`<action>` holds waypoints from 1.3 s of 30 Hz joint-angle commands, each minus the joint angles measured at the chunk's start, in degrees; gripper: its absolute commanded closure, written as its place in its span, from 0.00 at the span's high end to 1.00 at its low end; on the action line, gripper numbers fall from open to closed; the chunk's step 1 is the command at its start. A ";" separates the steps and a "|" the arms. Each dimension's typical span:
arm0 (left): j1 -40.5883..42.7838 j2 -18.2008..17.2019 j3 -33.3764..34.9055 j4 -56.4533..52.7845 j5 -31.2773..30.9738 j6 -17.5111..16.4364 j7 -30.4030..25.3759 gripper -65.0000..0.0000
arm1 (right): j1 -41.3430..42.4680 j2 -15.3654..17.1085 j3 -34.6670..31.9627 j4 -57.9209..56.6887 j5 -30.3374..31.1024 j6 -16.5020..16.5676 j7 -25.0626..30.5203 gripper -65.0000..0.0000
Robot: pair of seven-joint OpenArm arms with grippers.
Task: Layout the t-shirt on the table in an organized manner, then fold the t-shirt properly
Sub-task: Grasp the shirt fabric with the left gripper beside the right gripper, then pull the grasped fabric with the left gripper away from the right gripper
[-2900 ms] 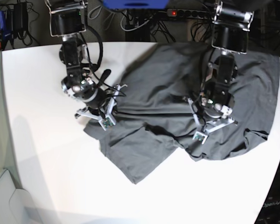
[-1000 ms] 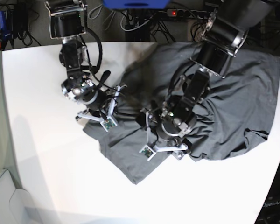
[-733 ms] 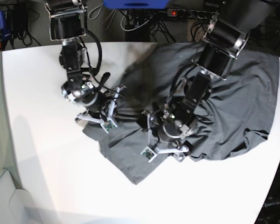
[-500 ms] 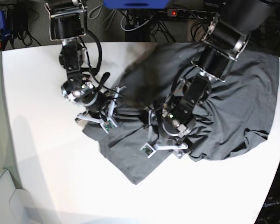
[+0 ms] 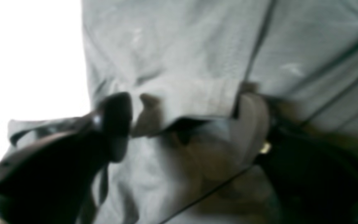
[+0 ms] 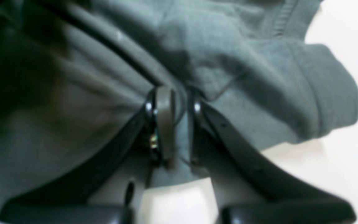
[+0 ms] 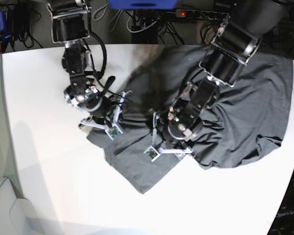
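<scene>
T-shirt [image 7: 245, 103], dark charcoal grey, lies crumpled on the white table [image 7: 44, 161], covering the far and right-hand part of the top in the base view, with one corner of cloth reaching toward the near middle. Fabric is wrinkled, with ridges running between the two arms.

Right gripper [image 6: 174, 124] sits at the shirt's left edge in the base view. In the right wrist view its two fingers stand close together with a pinch of grey cloth between the pads, near a rolled hem; clamped on the t-shirt.

Left gripper [image 5: 185, 124] is down on the middle of the shirt, beside the right one but not touching it. In the left wrist view, which is blurred, its fingers stand apart, straddling a raised fold with a hemmed edge; the fold lies between the tips, and the pads have not met on it.

Beyond the table's far edge: power strip [image 7: 193, 13] with a lit red switch, and tangled cables [image 7: 137, 24].
</scene>
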State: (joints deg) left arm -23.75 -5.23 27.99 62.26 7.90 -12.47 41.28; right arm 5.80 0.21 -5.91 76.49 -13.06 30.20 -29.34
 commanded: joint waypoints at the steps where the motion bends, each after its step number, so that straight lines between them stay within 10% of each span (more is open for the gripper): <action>1: -1.97 0.62 -0.25 -0.06 0.76 0.38 -0.35 0.57 | 0.92 0.19 0.15 0.65 -0.17 0.18 -0.06 0.10; 9: -3.64 0.97 -0.69 -1.20 0.41 0.91 -0.44 0.11 | 0.92 0.19 0.15 0.65 -0.17 0.27 -0.06 0.10; 32: -15.68 3.78 -37.35 -18.52 0.58 1.17 -9.41 0.10 | 0.48 0.10 -0.11 -2.51 -0.17 0.27 0.20 0.10; 39: -15.77 3.17 -42.27 -20.46 0.23 8.65 -14.42 0.10 | 0.39 0.10 -0.11 -2.51 -0.17 0.27 0.02 0.10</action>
State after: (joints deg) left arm -37.17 -2.09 -14.33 40.77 8.14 -4.01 28.05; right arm 6.13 0.30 -5.87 73.97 -12.01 30.15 -26.89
